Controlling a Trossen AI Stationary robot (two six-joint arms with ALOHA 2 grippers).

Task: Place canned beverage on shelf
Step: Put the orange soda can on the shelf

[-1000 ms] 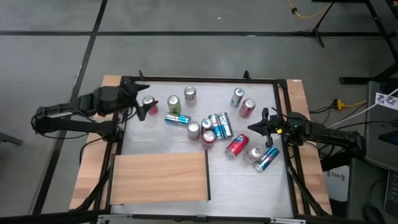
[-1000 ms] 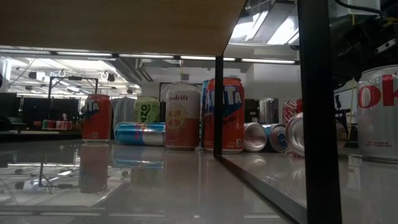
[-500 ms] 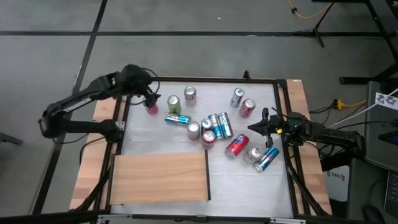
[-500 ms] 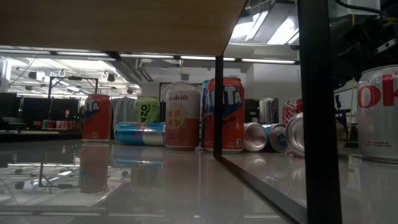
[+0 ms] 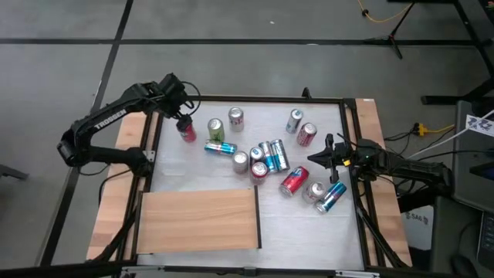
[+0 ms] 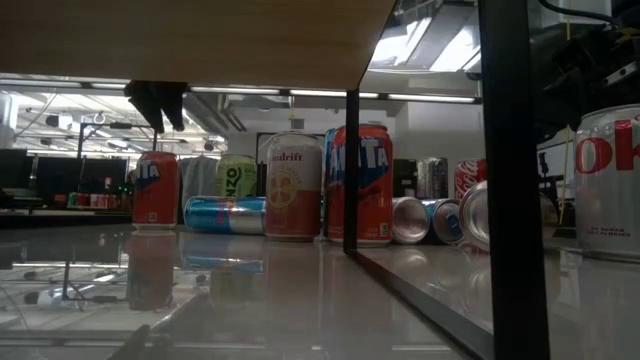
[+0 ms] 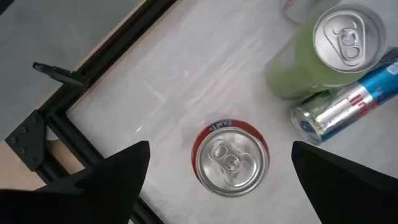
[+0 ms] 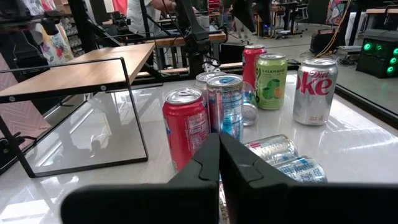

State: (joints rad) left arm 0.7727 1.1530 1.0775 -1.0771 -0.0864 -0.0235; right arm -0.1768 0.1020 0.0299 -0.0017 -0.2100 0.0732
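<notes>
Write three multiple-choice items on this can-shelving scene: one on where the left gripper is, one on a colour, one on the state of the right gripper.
1. The left gripper hangs above:
A. the upright red can
B. the shelf
C. the floor

2. The upright can next to that red can is:
A. purple
B. green
C. black

3. The right gripper is:
A. wide open
B. shut on a can
C. shut, holding nothing

Answers:
1 A: the left wrist view looks straight down on the red can's top between open fingers.
2 B: its side shows light green.
3 C: the right wrist view shows its fingers pressed together with nothing between them.
</notes>
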